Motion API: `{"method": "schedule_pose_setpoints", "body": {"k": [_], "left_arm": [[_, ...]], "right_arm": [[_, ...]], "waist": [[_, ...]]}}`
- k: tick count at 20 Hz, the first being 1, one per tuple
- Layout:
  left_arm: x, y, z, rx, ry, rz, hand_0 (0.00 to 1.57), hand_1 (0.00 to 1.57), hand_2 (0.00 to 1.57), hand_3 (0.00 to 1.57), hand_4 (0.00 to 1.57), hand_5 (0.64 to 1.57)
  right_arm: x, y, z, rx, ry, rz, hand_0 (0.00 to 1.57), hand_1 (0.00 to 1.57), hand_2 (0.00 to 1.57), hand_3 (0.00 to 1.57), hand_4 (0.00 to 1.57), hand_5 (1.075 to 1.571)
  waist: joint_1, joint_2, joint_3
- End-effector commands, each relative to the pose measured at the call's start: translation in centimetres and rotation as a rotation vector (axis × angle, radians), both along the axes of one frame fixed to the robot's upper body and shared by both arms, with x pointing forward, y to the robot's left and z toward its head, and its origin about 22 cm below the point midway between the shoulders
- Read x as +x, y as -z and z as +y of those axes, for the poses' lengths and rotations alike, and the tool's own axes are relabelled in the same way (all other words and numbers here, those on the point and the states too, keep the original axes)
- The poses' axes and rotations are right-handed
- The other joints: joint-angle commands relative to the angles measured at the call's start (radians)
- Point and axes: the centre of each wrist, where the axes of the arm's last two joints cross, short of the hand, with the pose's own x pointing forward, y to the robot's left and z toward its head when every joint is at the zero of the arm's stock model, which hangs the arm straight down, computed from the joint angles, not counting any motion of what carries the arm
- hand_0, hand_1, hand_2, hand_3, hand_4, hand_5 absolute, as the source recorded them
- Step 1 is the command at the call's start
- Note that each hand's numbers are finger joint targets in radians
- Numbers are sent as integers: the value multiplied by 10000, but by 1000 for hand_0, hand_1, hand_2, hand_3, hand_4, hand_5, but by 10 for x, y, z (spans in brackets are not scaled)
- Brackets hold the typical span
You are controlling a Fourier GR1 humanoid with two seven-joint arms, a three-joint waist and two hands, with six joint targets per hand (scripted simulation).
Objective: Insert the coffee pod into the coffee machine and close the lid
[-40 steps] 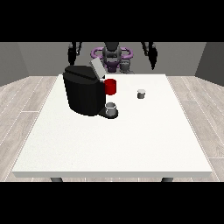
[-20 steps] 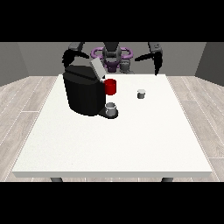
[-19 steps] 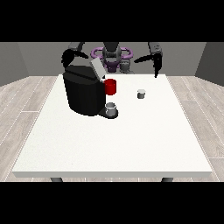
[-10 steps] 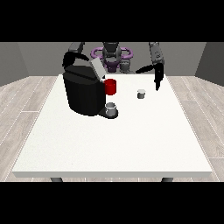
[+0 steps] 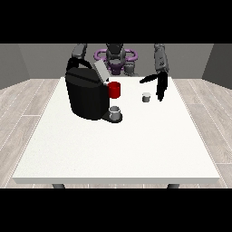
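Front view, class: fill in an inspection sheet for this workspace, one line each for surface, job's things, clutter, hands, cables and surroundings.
Surface: white table, its near half bare.
Job's things: black coffee machine at the table's far left as seen, lid raised above its red pod holder; small grey coffee pod standing on the table, apart from the machine.
Clutter: grey cup on the machine's tray.
Hands: hand at the view's right just right of the pod, fingers pointing down, holding nothing; hand at the view's left hidden behind the machine.
Cables: nothing seen.
Surroundings: wood-plank floor, grey walls.
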Motion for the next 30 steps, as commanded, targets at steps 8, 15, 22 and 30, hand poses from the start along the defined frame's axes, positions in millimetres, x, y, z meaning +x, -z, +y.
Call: {"method": "schedule_pose_setpoints", "body": {"k": [8, 15, 22, 30], "left_arm": [[5, 18, -15, 1541, 291, 1036, 807, 807, 847, 501, 0, 1571], [0, 33, 13, 2955, 232, 957, 568, 568, 698, 414, 0, 1571], [12, 30, -3, 3741, 131, -313, 719, 719, 851, 619, 151, 1571], [16, 37, -5, 4638, -4, -343, 971, 971, 1086, 863, 323, 1571]], "right_arm": [[17, 28, -31, -198, 634, 901, 0, 0, 0, 0, 410, 1571], [15, 2, -18, -488, 45, 614, 0, 0, 0, 0, 432, 1571], [24, -3, -4, -338, 162, 549, 0, 0, 0, 0, 520, 1571], [14, -5, 13, -61, -189, 857, 0, 0, 0, 0, 492, 1571]], "waist": [[505, -251, 4], [-367, -14, -3], [-122, 152, -2], [-555, -47, -3]]}}
